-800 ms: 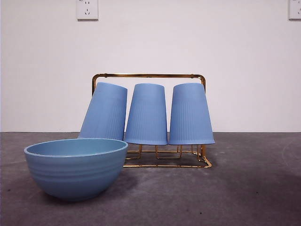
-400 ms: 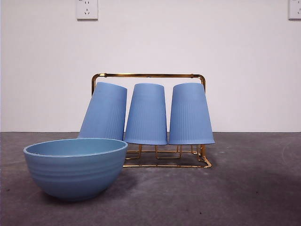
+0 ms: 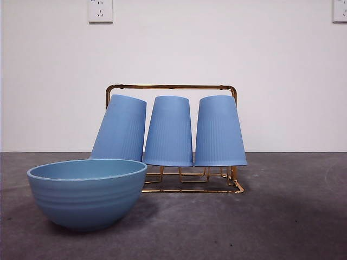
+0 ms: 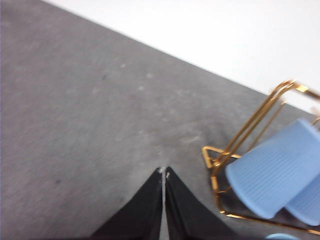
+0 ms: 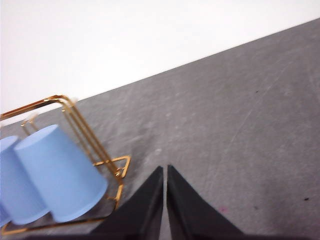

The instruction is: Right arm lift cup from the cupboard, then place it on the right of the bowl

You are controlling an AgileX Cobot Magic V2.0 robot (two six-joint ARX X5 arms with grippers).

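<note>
Three ribbed blue cups hang upside down on the gold wire cupboard [image 3: 171,86]: a left one [image 3: 120,129] tilted, a middle one [image 3: 169,131] and a right one [image 3: 219,131]. The wide light-blue bowl [image 3: 87,192] stands in front of the rack at the left. No arm shows in the front view. My right gripper [image 5: 165,172] is shut and empty, above the table well short of the rack's right end and the right cup [image 5: 60,172]. My left gripper [image 4: 163,173] is shut and empty, well short of the rack's left end [image 4: 240,150] and the left cup [image 4: 277,172].
The grey table [image 3: 282,216] stretches to the right of the bowl and rack. A white wall stands behind, with a socket [image 3: 100,11] at the upper left and another [image 3: 340,11] at the upper right.
</note>
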